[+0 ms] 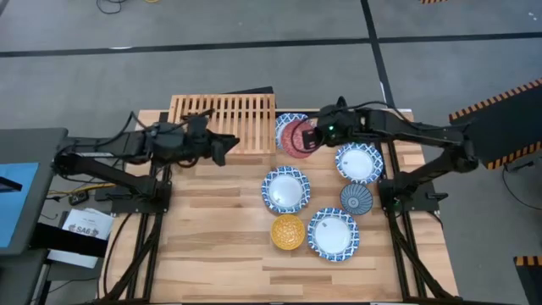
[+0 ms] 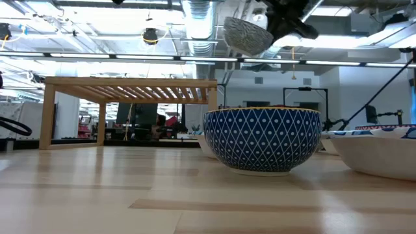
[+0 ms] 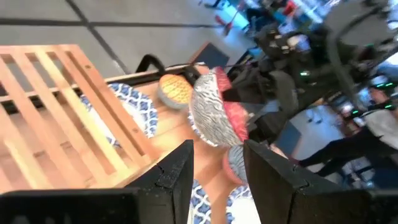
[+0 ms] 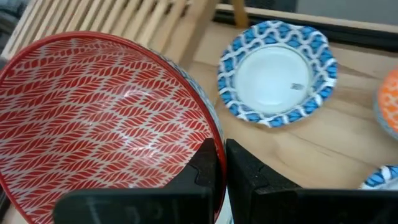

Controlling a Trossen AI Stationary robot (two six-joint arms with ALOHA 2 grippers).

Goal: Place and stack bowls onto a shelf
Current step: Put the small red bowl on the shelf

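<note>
From above, the right gripper (image 1: pixel 315 133) holds a red bowl (image 1: pixel 297 137) in the air just beside the shelf (image 1: pixel 223 123), over a wide blue-and-white bowl (image 1: pixel 284 124) lying at the shelf's right end. The left gripper (image 1: pixel 227 146) is moving at the shelf's front edge, its two fingers parted and empty. On the butcher-block table (image 1: pixel 212 246) lie three more wide patterned bowls — one at centre (image 1: pixel 285 189), one near the right arm (image 1: pixel 358 162), one toward the front (image 1: pixel 333 234) — plus a yellow bowl (image 1: pixel 288 231) and a dark blue bowl (image 1: pixel 356 198).

At table height, the slatted shelf (image 2: pixel 130 88) stands bare at left; the lifted bowl (image 2: pixel 247 34) hangs tilted, higher than its top, and the yellow bowl, blue-patterned outside (image 2: pixel 262 138), sits close in front.

The left wrist view looks past its own spread fingers (image 3: pixel 177 177) at the red bowl (image 3: pixel 216 112), tipped on its side in the other arm's grasp, with an orange bowl (image 3: pixel 175 89) behind it.

The right wrist view shows the fingers (image 4: pixel 210 163) pinched nearly together on the rim of the red bowl (image 4: pixel 99 112) — one inside, one outside — with the blue-and-white bowl (image 4: pixel 277 71) on the table beside the shelf (image 4: pixel 118 18).
</note>
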